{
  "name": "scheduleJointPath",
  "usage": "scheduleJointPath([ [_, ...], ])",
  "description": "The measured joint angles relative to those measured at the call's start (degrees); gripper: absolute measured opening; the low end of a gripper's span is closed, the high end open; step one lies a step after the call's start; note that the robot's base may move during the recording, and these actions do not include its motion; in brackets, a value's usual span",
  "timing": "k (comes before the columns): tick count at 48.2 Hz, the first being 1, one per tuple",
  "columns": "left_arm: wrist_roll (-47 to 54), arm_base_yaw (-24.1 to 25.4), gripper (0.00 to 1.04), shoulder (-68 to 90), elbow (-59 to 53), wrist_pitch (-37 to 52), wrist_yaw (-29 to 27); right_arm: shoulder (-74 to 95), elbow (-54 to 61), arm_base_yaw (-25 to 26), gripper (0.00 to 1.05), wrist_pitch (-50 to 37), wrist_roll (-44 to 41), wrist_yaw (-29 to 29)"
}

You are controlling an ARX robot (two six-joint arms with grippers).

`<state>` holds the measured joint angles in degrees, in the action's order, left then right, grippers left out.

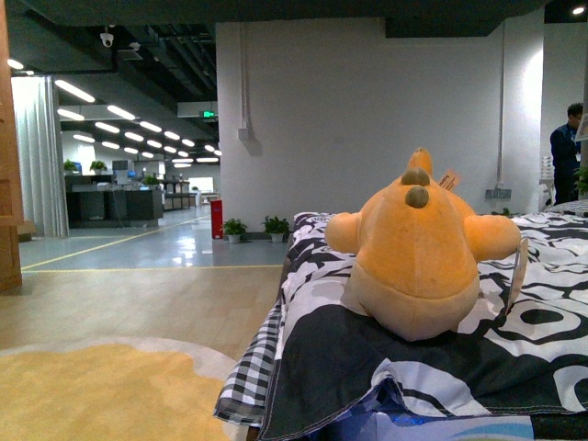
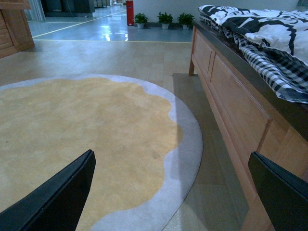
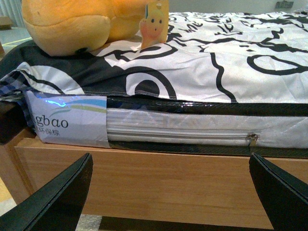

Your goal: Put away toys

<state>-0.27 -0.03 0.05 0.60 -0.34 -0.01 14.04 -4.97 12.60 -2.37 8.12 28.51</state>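
Orange plush toy point(image 1: 418, 257) lies on the bed point(image 1: 349, 354).
Left tool point(image 2: 171, 154) is spread wide beside the bed; right tool point(image 3: 169, 155) is spread wide, facing the bed's side.

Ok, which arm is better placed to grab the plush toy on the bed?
Right, probably. The right gripper, open, faces the bed just below the plush toy. The left gripper, also open, points at the yellow rug beside the bed, no toy in view.
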Motion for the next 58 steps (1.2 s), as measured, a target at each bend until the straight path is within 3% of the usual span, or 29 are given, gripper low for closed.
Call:
scheduleJointPath([
  [2, 0.0, 0.0, 0.99, 0.0, 0.0, 0.0, 0.0, 4.2, -1.7, 1.9, 0.98, -3.3, 1.3, 3.1],
  [5, 0.0, 0.0, 0.99, 0.0, 0.0, 0.0, 0.0, 10.3, -5.0, 2.4, 0.98, -8.3, 1.6, 3.3],
  [11, 0.0, 0.0, 0.99, 0.0, 0.0, 0.0, 0.0, 20.0, -11.5, 0.6, 0.98, -15.1, 1.7, -0.6],
  [17, 0.0, 0.0, 0.99, 0.0, 0.0, 0.0, 0.0, 28.1, -19.6, -5.0, 0.98, -17.8, 1.1, -6.5],
  [36, 0.0, 0.0, 0.99, 0.0, 0.0, 0.0, 0.0, 50.4, -44.8, -26.7, 0.98, -18.9, -7.2, -25.7],
  [48, 0.0, 0.0, 0.99, 0.0, 0.0, 0.0, 0.0, 63.7, -59.7, -32.6, 0.98, -14.1, -10.8, -33.4],
  [58, 0.0, 0.0, 0.99, 0.0, 0.0, 0.0, 0.0, 70.9, -65.2, -35.2, 0.98, -13.1, -14.6, -38.8],
])
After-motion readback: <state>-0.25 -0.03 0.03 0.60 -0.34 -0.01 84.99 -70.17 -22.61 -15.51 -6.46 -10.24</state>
